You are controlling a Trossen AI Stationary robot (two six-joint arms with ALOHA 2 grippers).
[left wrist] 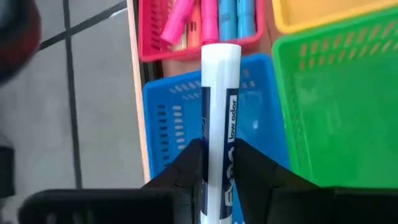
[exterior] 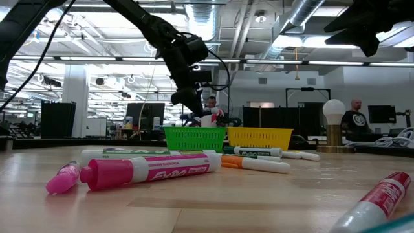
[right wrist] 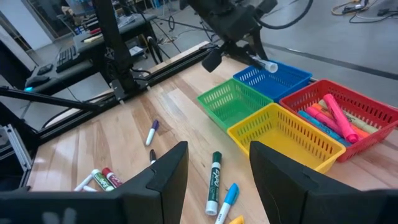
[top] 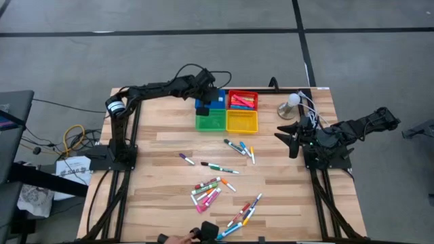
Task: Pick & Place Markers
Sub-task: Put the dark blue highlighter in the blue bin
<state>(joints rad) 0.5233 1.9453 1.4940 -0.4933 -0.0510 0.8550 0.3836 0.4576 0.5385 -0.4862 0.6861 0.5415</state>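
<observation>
The left hand (left wrist: pixel 217 171) pinches a white marker (left wrist: pixel 220 118) between its fingers and holds it above the blue tray (left wrist: pixel 180 118) at the far side of the desk (top: pixel 285 196). The right hand (right wrist: pixel 217 168) waits over the desk's right edge, fingers spread, with other markers (top: pixel 207 191) scattered nearer.

Four trays (top: pixel 227 111) are sitting together at the table's (top: pixel 156 203) far edge, with markers (top: pixel 217 183) lying scattered nearer the front.

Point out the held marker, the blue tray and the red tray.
held marker (left wrist: pixel 221 93), left wrist view, white barrel.
blue tray (right wrist: pixel 283 81), right wrist view, side wall.
red tray (top: pixel 243 92), high view, far rim.
</observation>
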